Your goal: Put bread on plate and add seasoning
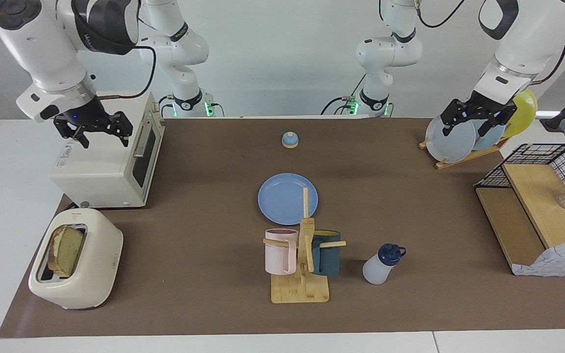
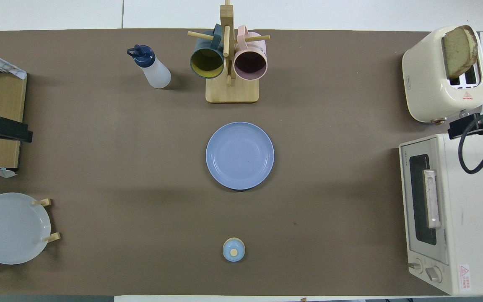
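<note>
Brown-crusted bread (image 1: 66, 250) stands in the toaster (image 1: 77, 258), lower left of frame; light and crumbly, I'd pinch its top crust. Both spread and empty: right pincer (image 1: 93, 128), left pincer (image 1: 476, 117).

The plate (image 2: 240, 155) is showing matte medium blue; the bread (image 2: 458, 50) pale yellow-green (brown crust); the seasoning (image 2: 151, 67) translucent white, navy-capped; the mugs (image 2: 228, 61) teal and pink.

Brown mat (image 1: 204, 206) over a white table (image 1: 12, 162), plain white wall (image 1: 282, 59) at the robots' end.
</note>
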`<move>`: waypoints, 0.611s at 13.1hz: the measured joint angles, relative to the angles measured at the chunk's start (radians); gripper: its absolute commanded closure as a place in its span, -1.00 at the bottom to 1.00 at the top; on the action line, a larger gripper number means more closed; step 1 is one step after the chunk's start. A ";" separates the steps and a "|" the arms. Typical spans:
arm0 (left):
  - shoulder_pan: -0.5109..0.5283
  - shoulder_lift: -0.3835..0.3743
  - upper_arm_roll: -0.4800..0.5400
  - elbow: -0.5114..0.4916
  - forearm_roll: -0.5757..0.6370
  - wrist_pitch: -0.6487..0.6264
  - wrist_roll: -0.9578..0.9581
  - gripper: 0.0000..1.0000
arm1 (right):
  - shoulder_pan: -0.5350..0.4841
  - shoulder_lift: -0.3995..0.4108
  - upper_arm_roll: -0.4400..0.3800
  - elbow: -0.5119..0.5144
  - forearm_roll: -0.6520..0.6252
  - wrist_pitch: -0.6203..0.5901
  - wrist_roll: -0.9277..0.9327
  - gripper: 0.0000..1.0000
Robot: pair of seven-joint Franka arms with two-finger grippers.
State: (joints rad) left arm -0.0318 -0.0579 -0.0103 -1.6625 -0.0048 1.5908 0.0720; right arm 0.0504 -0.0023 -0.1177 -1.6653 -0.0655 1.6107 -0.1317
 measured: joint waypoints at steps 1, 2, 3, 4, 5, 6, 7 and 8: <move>-0.001 -0.005 -0.003 -0.016 0.000 0.008 0.000 -1.00 | 0.000 0.000 0.000 0.000 0.000 0.000 0.000 -1.00; -0.003 -0.014 -0.005 -0.040 0.000 0.036 0.000 -1.00 | 0.000 0.000 0.000 0.000 0.000 0.000 0.000 -1.00; -0.008 -0.026 -0.008 -0.077 0.000 0.089 0.001 -1.00 | 0.000 0.000 0.000 0.000 0.000 0.000 0.000 -1.00; -0.021 -0.045 -0.009 -0.131 0.000 0.169 0.001 -1.00 | 0.000 0.000 0.000 0.000 0.000 0.000 0.000 -1.00; -0.036 -0.065 -0.010 -0.187 0.000 0.238 0.001 -1.00 | 0.000 0.000 0.000 0.000 0.000 0.000 0.000 -1.00; -0.058 -0.090 -0.012 -0.250 0.000 0.305 0.001 -1.00 | 0.000 0.000 0.000 0.000 0.000 0.000 0.000 -1.00; -0.083 -0.116 -0.013 -0.310 0.000 0.361 0.001 -1.00 | 0.000 0.000 0.000 0.000 0.000 0.000 0.000 -1.00; -0.107 -0.142 -0.013 -0.368 0.000 0.418 0.000 -1.00 | 0.000 0.000 0.000 0.000 0.000 0.000 0.000 -1.00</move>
State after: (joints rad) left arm -0.1388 -0.1997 -0.0238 -2.0304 -0.0049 2.0085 0.0721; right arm 0.0504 -0.0023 -0.1177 -1.6653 -0.0655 1.6107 -0.1317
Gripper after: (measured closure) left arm 0.000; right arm 0.000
